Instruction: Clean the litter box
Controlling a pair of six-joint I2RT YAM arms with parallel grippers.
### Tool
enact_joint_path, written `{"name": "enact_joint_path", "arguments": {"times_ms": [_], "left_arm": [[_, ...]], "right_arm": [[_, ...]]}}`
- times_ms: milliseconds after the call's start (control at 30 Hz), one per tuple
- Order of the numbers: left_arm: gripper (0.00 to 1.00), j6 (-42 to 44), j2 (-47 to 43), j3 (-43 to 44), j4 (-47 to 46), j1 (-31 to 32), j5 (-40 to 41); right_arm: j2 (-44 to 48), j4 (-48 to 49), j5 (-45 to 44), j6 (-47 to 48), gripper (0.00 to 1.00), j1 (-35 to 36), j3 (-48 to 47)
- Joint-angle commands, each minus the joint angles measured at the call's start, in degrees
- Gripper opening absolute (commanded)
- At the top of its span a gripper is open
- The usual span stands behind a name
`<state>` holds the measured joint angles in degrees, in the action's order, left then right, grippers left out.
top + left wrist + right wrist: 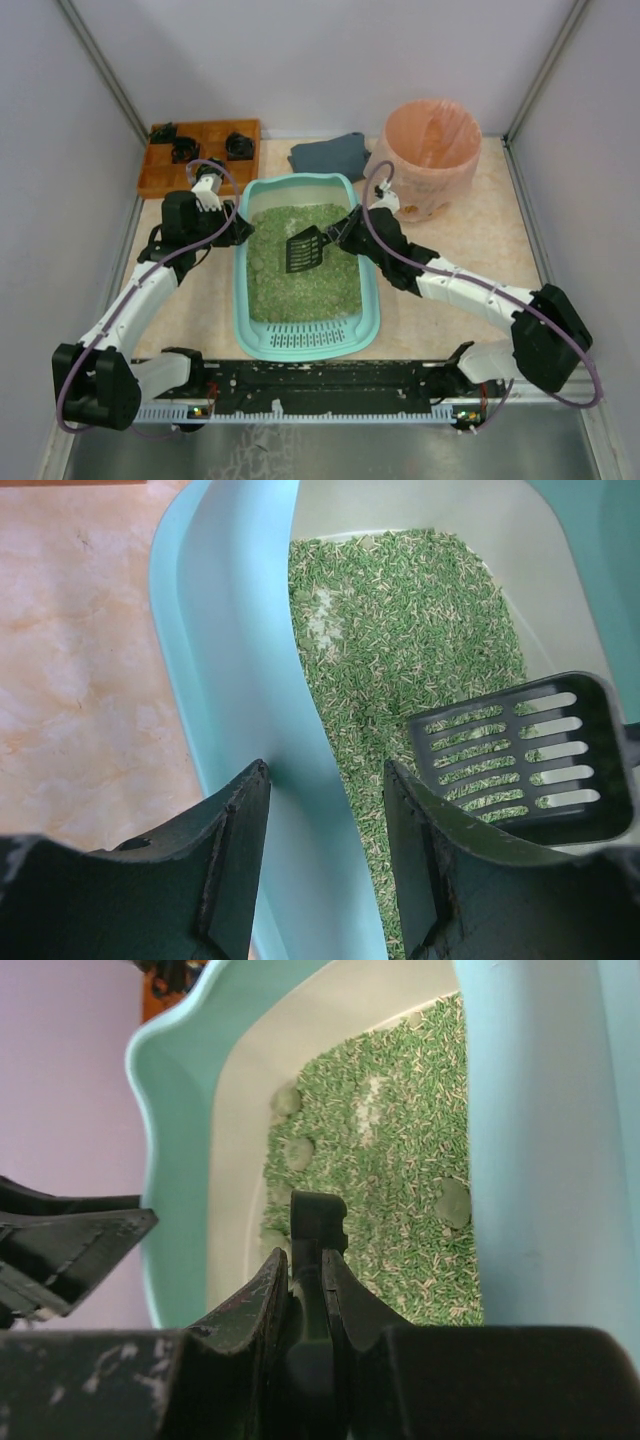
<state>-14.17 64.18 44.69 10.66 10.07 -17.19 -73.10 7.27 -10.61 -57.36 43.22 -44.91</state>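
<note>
The light teal litter box (305, 340) lies in the middle of the table, holding green litter (300, 270). My left gripper (240, 232) is open, its jaws astride the box's left wall (230, 630), one finger outside and one over the litter; the wrist view shows the gap (327, 770). My right gripper (345, 232) is shut on the handle of a black slotted scoop (303, 250), whose blade is held above the litter (530, 755). In the right wrist view the handle (318, 1215) stands between the shut fingers (305, 1260). Greenish clumps (454, 1202) (299, 1152) lie in the litter.
A round bin lined with a pink bag (428, 155) stands at the back right. A brown wooden tray with black pieces (200, 155) sits at the back left. A dark grey cloth (328, 155) lies behind the box. Enclosure walls stand on three sides.
</note>
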Motion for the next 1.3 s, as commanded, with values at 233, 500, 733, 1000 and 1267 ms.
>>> {"name": "enact_joint_path", "arguments": {"times_ms": [233,500,733,1000,1267], "left_arm": [[0.55,-0.2,0.0,0.4,-0.6,-0.2,-0.6],[0.55,-0.2,0.2,0.5,-0.7,-0.2,-0.7],[0.55,-0.1,0.0,0.5,-0.6,-0.2,-0.5],[0.55,-0.1,0.1,0.5,-0.5,-0.2,-0.5],[0.55,-0.2,0.2,0.5,-0.6,-0.3,-0.8]], "right_arm": [[-14.0,-8.2,-16.9,13.5,0.00,8.4,-17.4],[-21.0,-14.3,-17.6,15.3,0.00,10.3,-24.1],[-25.4,-8.1,-7.3,7.8,0.00,10.3,-20.3],[-28.7,9.9,8.7,1.9,0.00,10.4,-14.6],[-26.0,15.2,7.7,-0.6,0.00,10.1,-10.0]]}}
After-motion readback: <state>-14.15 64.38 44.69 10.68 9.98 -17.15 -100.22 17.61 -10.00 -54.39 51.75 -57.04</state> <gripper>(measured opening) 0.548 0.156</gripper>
